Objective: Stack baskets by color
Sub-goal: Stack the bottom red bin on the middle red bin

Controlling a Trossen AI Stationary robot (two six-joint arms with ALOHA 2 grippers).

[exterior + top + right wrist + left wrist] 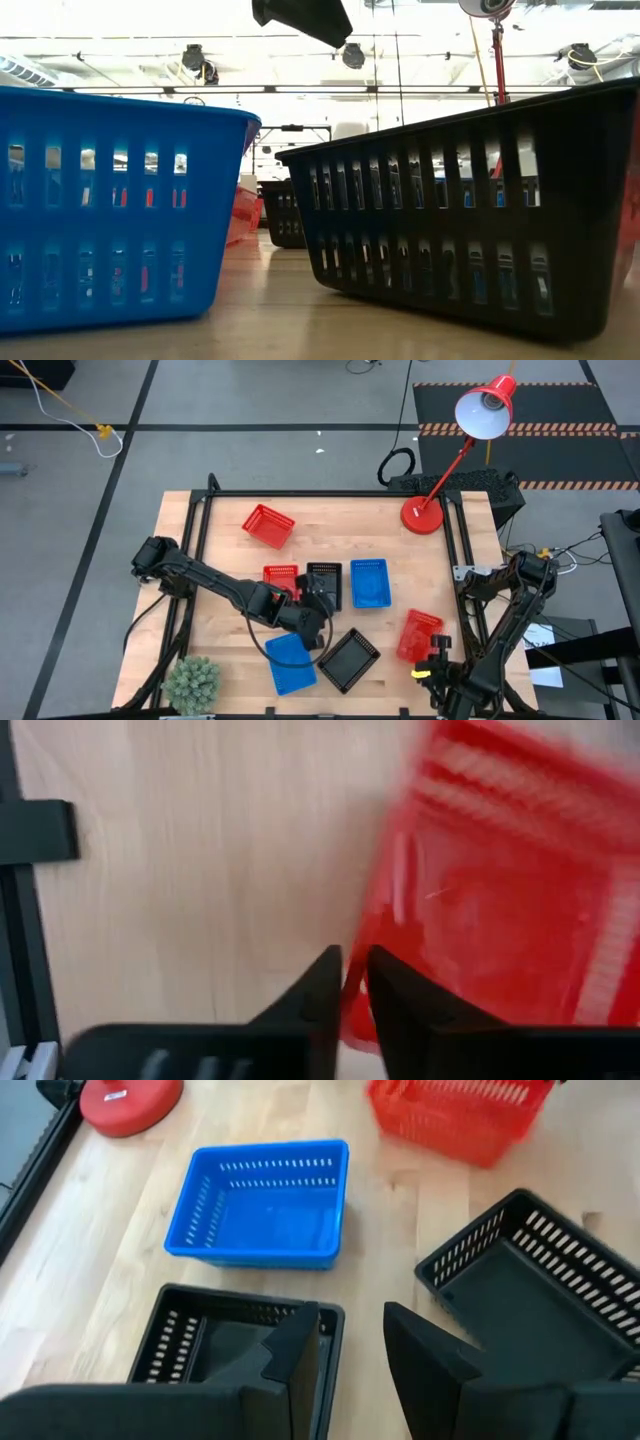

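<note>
The surface [230, 530] is a light wooden top with a dark frame around it. Many small baskets sit on it. A red basket [268, 525] lies tilted near the far left. A smaller-looking red basket [280, 575] sits near the middle, just beside a black basket [323, 581]. A blue basket [369, 582] sits beside that black one. Another blue basket [291, 663] lies near the front, next to a second black basket [348, 659]. One more red basket [417, 635] sits at the right. A round red lamp base [422, 514] stands at the far right corner. A green plant [192, 682] sits at the front left corner.
</note>
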